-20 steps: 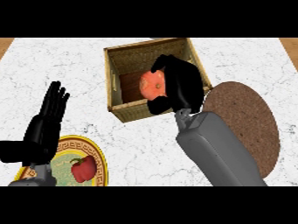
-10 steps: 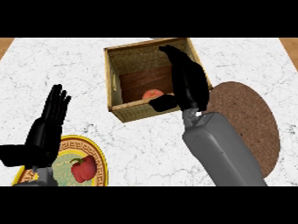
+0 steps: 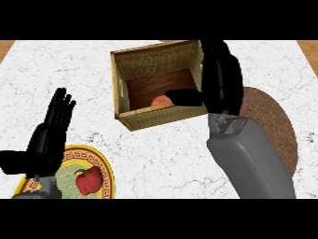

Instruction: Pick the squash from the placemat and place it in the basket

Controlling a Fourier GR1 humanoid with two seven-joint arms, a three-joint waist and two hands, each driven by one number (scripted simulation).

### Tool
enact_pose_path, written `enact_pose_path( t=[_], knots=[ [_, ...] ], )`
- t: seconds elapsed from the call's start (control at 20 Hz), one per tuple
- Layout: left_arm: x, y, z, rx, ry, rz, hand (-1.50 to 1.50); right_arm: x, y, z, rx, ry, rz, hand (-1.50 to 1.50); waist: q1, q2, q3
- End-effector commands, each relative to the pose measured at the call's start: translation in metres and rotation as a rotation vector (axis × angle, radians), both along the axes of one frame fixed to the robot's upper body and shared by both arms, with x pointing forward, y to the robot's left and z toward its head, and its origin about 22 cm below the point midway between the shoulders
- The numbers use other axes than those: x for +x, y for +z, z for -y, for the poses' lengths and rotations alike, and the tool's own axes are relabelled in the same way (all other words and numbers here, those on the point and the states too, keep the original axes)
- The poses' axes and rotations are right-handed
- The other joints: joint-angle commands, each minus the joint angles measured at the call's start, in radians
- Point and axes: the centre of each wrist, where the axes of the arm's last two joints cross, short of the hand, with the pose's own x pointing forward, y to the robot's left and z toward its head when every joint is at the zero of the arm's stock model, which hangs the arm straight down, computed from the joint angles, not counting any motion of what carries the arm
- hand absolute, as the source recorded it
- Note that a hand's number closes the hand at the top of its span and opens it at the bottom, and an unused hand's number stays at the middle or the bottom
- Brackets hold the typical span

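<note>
Partly hid by R hand (image 3: 220,79): squash (image 3: 161,101) in basket (image 3: 158,117); plate (image 3: 107,170) lower-left.

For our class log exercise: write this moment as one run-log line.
squash: in basket | right hand: open, over basket's right rim | left hand: open, resting at left

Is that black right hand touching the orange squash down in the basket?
Cannot tell. In the head view the right hand has its thumb ending right beside the squash inside the basket, but looking steeply down hides any height gap.
</note>
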Motion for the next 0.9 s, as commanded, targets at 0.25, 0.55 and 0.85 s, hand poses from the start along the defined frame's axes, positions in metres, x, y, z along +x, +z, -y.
enact_pose_path(
  t=[0.25, 0.55, 0.85],
  knots=[
    [-0.005, 0.006, 0.002, -0.009, -0.005, 0.002, 0.0, -0.013, 0.036, 0.05, 0.119, -0.185, 0.052, -1.5, -0.001, 0.0, 0.0],
    [-0.009, -0.011, 0.001, 0.0, -0.001, 0.005, 0.0, -0.042, 0.047, 0.118, 0.223, -0.121, 0.089, -1.5, -0.003, 0.001, 0.0],
    [-0.005, 0.002, -0.008, 0.016, 0.012, 0.005, 0.0, -0.068, 0.061, 0.171, 0.272, -0.025, 0.115, -1.5, -0.004, 0.0, 0.001]
  ],
)
